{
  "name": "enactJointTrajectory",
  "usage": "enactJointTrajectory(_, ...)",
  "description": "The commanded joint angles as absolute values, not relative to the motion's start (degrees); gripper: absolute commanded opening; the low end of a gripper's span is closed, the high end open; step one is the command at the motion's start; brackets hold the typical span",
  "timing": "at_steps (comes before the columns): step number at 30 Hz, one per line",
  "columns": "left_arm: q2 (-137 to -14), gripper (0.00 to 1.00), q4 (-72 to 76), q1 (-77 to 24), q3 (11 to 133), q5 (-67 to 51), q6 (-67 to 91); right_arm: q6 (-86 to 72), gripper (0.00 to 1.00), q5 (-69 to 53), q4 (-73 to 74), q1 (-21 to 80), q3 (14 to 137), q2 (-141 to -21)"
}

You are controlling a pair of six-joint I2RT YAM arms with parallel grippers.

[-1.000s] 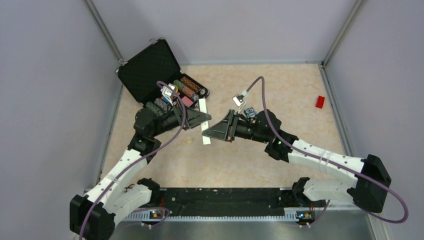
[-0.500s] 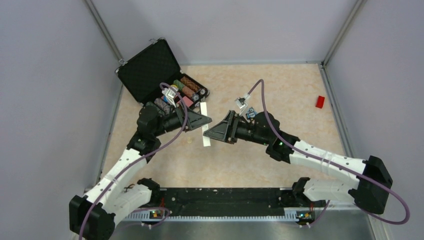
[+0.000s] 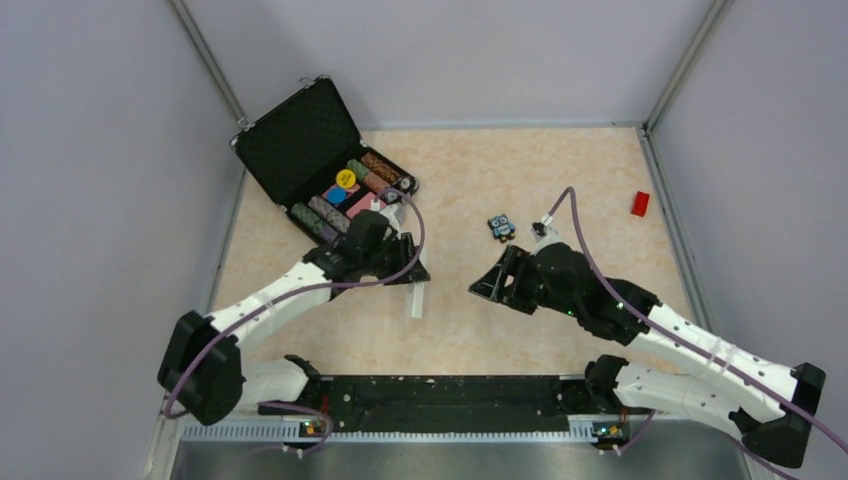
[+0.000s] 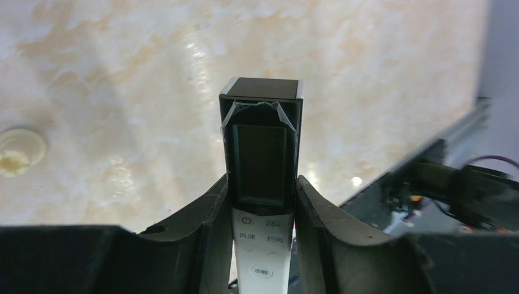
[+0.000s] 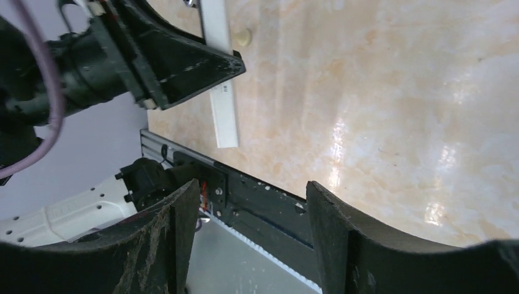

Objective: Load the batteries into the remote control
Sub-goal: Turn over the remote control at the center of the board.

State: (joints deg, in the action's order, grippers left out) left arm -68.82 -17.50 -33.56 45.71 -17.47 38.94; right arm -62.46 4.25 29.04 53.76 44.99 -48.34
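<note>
My left gripper [image 4: 261, 187] is shut on the remote control [image 4: 261, 147], a slim white bar whose dark end sticks out past the fingertips, buttons facing the camera. From above, the remote control [image 3: 415, 300] hangs out of the left gripper [image 3: 408, 272] towards the near edge, just over the table. The right gripper [image 3: 481, 288] stands open and empty a little to the remote's right, apart from it. In the right wrist view the remote control [image 5: 224, 110] and the left gripper [image 5: 183, 67] lie ahead of my open right gripper [image 5: 251, 199]. The batteries are out of view.
An open black case [image 3: 300, 140] with coloured cylinders stands at the back left. A small blue-and-black gadget [image 3: 501, 226] lies mid-table and a red block [image 3: 640, 203] at the far right. A small cream disc [image 4: 18, 150] lies left of the remote. The black rail [image 3: 450, 395] runs along the near edge.
The right gripper opened, let go of the remote and drew back to the right. The left arm swung the remote down and towards the near edge, still gripping it.
</note>
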Motion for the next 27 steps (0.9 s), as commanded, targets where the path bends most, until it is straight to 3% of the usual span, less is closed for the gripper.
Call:
enactJointTrajectory(1, -75.5, 0.0, -18.11, -36.91, 46.51, -3.54, 36.78, -63.2, 0.63, 8.84, 37.7, 53.35, 45.27, -43.8)
enactJointTrajectory(9, -87.42, 0.01, -21.17, -42.36, 51.78, 9.4, 41.13, -63.36, 0.62, 9.36, 41.9, 53.3, 46.03, -42.35)
enactJointTrajectory(13, -91.14, 0.12, -21.6, -43.68, 52.72, 11.59, 42.52, -63.73, 0.62, 9.39, 42.72, 53.32, 45.76, -41.11)
enactJointTrajectory(19, -94.5, 0.38, -23.45, -45.09, 53.28, 14.21, 43.9, -64.37, 0.62, 9.28, 45.43, 53.29, 45.43, -39.21)
enactJointTrajectory(24, -94.22, 0.7, -24.26, -46.81, 52.91, 16.68, 46.06, -63.43, 0.62, 7.57, 47.59, 53.34, 45.23, -37.32)
enactJointTrajectory(27, -93.05, 0.96, -23.83, -48.41, 53.25, 18.03, 46.16, -62.21, 0.62, 7.56, 48.93, 53.33, 44.03, -35.73)
